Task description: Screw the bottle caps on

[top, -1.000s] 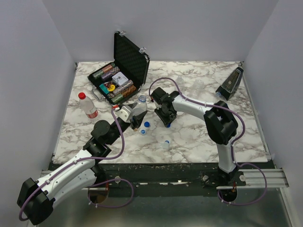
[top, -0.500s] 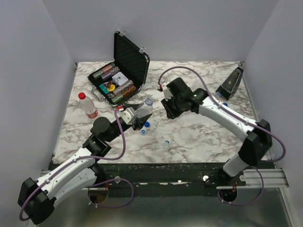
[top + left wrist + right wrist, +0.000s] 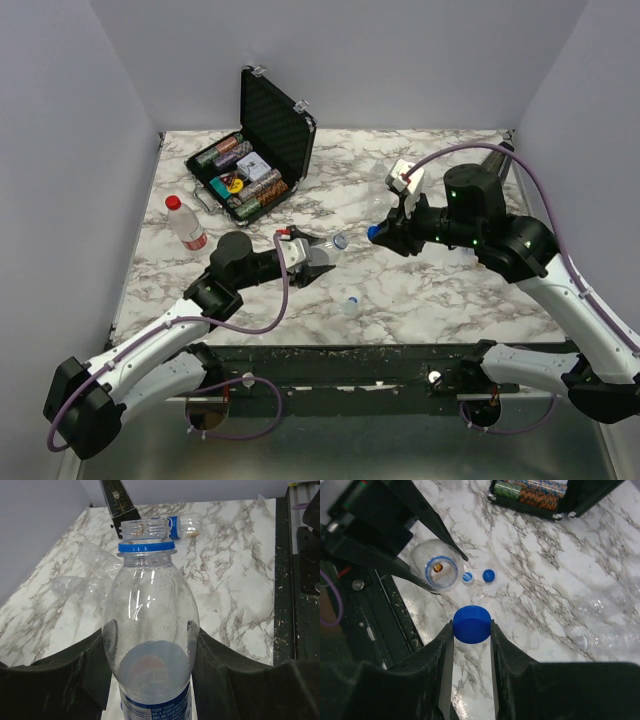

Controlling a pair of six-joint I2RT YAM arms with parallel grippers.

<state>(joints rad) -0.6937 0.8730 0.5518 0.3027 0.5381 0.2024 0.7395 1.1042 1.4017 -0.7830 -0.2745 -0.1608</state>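
My left gripper [image 3: 320,257] [image 3: 150,636] is shut on a clear bottle [image 3: 149,605] with a blue label and a blue neck ring. The bottle is tipped, its open mouth [image 3: 340,240] pointing at the right gripper. A little to the right of that mouth, above the table, my right gripper [image 3: 377,236] [image 3: 471,626] is shut on a blue cap [image 3: 471,624]. Two more blue caps [image 3: 489,575] lie on the marble beside the bottle's mouth [image 3: 437,571] in the right wrist view. A small clear bottle with a blue cap [image 3: 350,299] stands near the front edge.
A bottle with a red cap [image 3: 185,222] stands at the left. An open black case [image 3: 262,140] of poker chips sits at the back left, a black metronome [image 3: 487,176] at the back right. Empty clear bottles [image 3: 607,639] and a blue-labelled one [image 3: 181,524] lie near it.
The right arm has lifted from the table's middle and swung right, carrying the blue cap. The left gripper has moved right and tipped its bottle further, to point at the cap.
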